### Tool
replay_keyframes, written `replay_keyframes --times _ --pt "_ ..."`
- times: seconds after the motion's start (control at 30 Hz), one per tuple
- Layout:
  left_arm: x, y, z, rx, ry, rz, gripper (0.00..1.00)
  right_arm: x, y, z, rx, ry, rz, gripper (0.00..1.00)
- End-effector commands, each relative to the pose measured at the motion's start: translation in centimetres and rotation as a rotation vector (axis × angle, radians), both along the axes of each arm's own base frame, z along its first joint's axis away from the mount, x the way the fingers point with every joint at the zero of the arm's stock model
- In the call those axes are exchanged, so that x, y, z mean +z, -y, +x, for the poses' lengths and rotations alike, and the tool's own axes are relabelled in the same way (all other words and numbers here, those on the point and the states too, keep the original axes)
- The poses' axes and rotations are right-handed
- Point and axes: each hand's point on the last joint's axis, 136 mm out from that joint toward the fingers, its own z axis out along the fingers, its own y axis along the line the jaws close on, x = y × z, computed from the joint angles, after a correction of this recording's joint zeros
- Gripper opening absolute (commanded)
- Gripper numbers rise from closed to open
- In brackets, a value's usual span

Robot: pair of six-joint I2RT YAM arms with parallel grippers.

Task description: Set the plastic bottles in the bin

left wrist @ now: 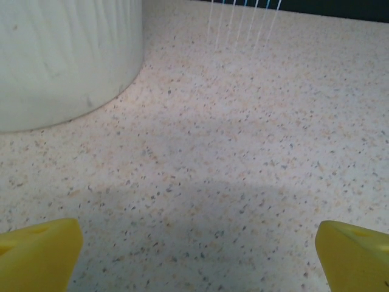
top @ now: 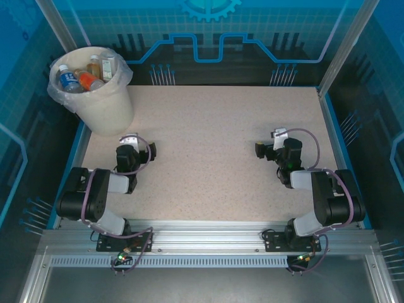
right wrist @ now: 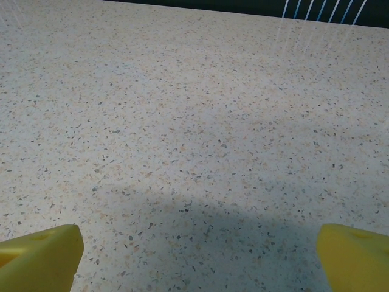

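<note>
We judge the job to be at or very near its end. Every one of the plastic bottles [top: 85, 79] that we can make out lies inside the bin [top: 104, 108], heaped below its bag-lined rim: one with a blue label, an orange one, and a couple of paler ones behind them.

The left fingers [top: 135, 146] are spread wide with nothing between them. In the left wrist view a yellow fingertip [left wrist: 37, 252] sits at each lower corner, and only speckled surface [left wrist: 231, 152] lies in the gap. The bin's cream wall [left wrist: 61, 61] stands ahead of these fingers and off to their left, near but not touching.

The right fingers [top: 278, 146] are likewise parted and hold nothing. One yellow fingertip [right wrist: 36, 255] shows at each lower corner of the right wrist view, with bare surface stretching ahead. From these fingers the bin is well apart, far off to the left and ahead.

Both arms are folded low near their bases. We see nothing on the surface for either pair of fingers to go after, so we judge that no pick is left. We cannot check the strip hidden under the arms themselves.
</note>
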Motion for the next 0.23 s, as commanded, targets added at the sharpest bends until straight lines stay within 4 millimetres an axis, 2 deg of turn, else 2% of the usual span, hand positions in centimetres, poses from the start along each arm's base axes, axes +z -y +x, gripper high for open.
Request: replay_keyframes --times 0.0,0.2 --pt "2.19 -0.70 1.04 0.048 0.081 0.038 0.99 0.86 -0.15 0.57 0.001 0.036 -0.012 1.00" --pt "2.19 -0.73 1.04 0.048 0.081 0.038 0.99 0.86 -0.17 0.55 0.003 0.036 -0.012 1.00"
